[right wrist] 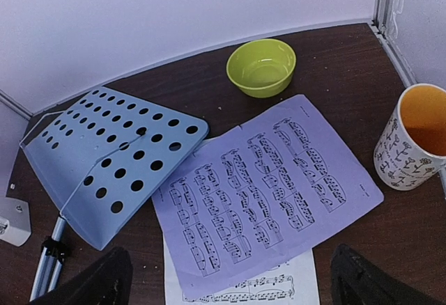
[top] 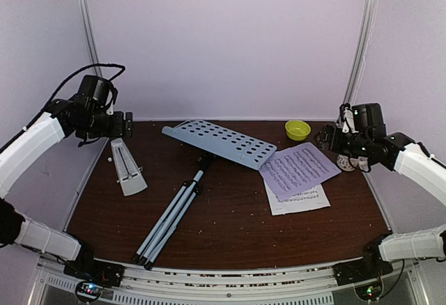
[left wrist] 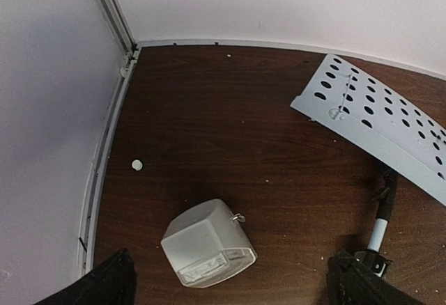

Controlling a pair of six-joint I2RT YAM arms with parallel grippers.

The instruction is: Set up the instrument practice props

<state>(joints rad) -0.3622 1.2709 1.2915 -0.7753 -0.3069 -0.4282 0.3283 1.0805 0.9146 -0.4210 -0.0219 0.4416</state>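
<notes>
A pale perforated-metal music stand (top: 219, 143) lies flat on a dark wood-grain table (top: 237, 239), with its folded silver tripod (top: 171, 218) pointing at the near edge. Left of the stand rests a smooth grey pyramid metronome (top: 127, 168). Right of it are two overlapping sheet-music pages (top: 300, 171), a glossy yellow-green bowl (top: 297, 129) and a patterned mug (right wrist: 412, 138). The left gripper (top: 120, 121) and right gripper (top: 326, 138) hover near the side walls, fingers spread wide, holding nothing

A dark brown wooden desk (top: 230, 228), speckled with pale crumbs, fills the middle. Plain lilac-white walls (top: 223, 40) close it in at 9, 12 and 3 o'clock, with silver corner posts (top: 86, 26) at 11 and 1 o'clock. A perforated metal rail (top: 230, 279) edges 6 o'clock. The light is soft and even.
</notes>
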